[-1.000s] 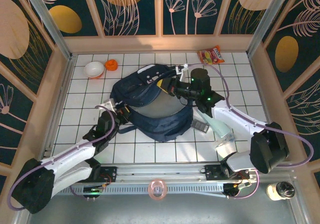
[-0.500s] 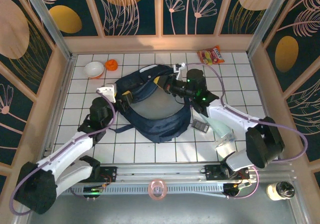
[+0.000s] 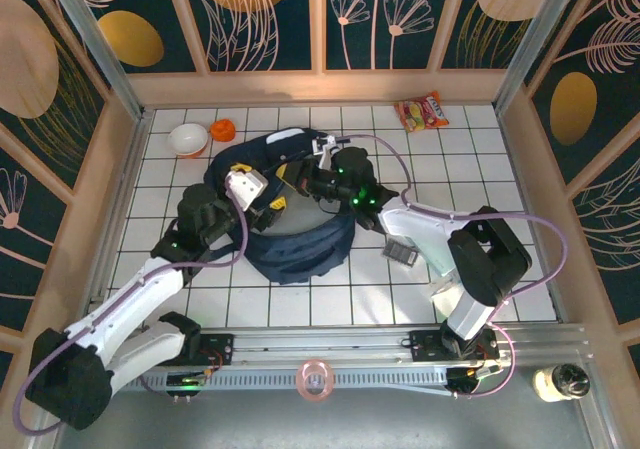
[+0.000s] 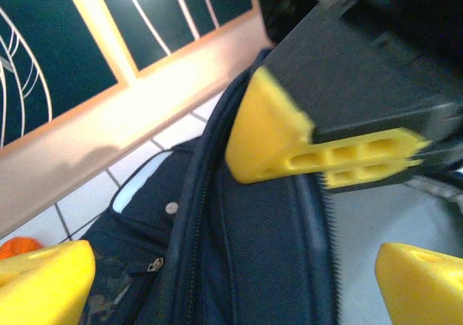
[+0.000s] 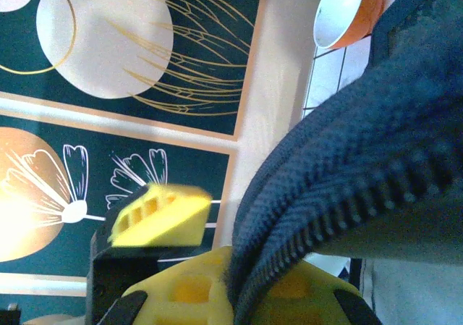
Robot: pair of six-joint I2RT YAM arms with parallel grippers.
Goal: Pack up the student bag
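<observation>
Now the student bag (image 3: 300, 257) lies just beside the bowl (image 3: 188, 139), on its right and nearer side. Its mouth gapes on pale grey lining (image 3: 305, 224), and I cannot tell what is inside. The right gripper (image 3: 293, 176) is pinched on the zippered rim (image 5: 347, 187) on the bowl's side. The left gripper (image 4: 235, 280) hovers over that rim, splayed wide. Half a second ago the bag spread farther from the bowl; it has since bunched toward it, and the grippers have drawn together.

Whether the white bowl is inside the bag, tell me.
No, the white bowl sits on the tiles beyond the student bag.
</observation>
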